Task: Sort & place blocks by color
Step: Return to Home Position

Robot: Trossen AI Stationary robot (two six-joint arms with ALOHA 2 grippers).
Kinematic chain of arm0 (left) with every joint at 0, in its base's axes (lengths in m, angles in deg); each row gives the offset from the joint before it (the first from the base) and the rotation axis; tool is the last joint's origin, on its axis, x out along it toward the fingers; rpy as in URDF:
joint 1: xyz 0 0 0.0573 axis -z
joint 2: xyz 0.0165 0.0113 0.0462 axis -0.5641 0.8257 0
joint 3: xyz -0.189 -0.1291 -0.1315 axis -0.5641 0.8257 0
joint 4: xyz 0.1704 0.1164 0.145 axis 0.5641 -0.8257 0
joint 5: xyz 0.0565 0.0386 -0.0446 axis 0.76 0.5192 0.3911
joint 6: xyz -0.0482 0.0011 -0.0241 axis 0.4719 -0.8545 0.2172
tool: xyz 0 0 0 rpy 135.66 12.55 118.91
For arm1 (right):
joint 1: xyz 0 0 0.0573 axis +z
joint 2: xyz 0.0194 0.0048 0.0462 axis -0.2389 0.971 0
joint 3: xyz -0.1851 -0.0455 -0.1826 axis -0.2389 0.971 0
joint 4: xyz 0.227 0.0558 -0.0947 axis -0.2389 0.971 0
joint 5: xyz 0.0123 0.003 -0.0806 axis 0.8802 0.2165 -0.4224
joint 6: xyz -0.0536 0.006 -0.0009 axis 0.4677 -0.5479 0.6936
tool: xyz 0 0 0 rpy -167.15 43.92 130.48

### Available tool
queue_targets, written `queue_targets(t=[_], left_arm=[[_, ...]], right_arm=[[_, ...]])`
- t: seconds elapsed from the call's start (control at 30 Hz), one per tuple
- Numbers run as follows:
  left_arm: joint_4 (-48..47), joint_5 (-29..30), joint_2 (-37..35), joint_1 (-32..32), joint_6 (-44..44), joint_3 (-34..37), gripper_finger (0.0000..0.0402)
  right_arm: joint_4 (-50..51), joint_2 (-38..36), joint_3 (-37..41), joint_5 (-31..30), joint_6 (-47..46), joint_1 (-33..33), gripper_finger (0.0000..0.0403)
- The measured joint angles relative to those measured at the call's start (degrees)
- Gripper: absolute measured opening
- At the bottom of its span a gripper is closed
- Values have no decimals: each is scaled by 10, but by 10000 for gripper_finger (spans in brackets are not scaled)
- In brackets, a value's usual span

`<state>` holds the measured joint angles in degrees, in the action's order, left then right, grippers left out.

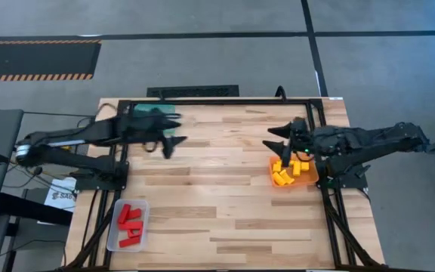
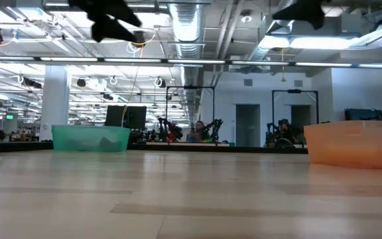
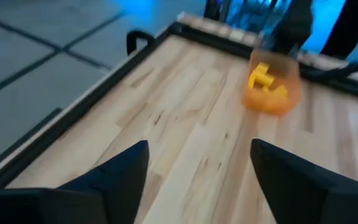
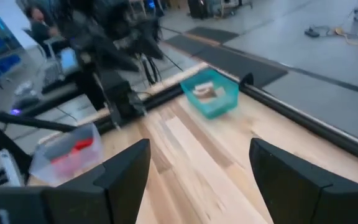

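Bearing trays, the plank table fronts a workshop.

Teal tray: largely covered by left arm in the high view. Orange tray: cut by low view's right edge. Pale blocks: blurred, uncountable.

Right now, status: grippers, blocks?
Left gripper open, empty. Right gripper open, empty, by orange tray. Red blocks in clear tray, yellow blocks in orange. No loose blocks on table.
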<state>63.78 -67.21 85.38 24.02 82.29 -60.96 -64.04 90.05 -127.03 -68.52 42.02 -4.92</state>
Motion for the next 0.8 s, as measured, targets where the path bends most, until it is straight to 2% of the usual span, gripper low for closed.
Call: queue_targets(t=[0.23,0.33,0.47,0.6,0.7,0.8], left_arm=[[8,-14,-221,-51,-53,106,167],[28,-37,-281,-71,-73,151,107],[24,-87,-331,-84,-57,202,23],[59,-110,-378,-84,-48,245,7],[104,-91,-415,-84,-15,289,2],[146,-93,-453,-84,10,331,0]], right_arm=[[-14,49,0,28,-4,-49,257],[-29,57,0,27,6,-49,224],[-56,65,0,32,15,-44,161],[-76,64,8,31,51,-36,87],[-137,43,67,35,51,-39,29],[-223,3,141,68,42,-53,10]])
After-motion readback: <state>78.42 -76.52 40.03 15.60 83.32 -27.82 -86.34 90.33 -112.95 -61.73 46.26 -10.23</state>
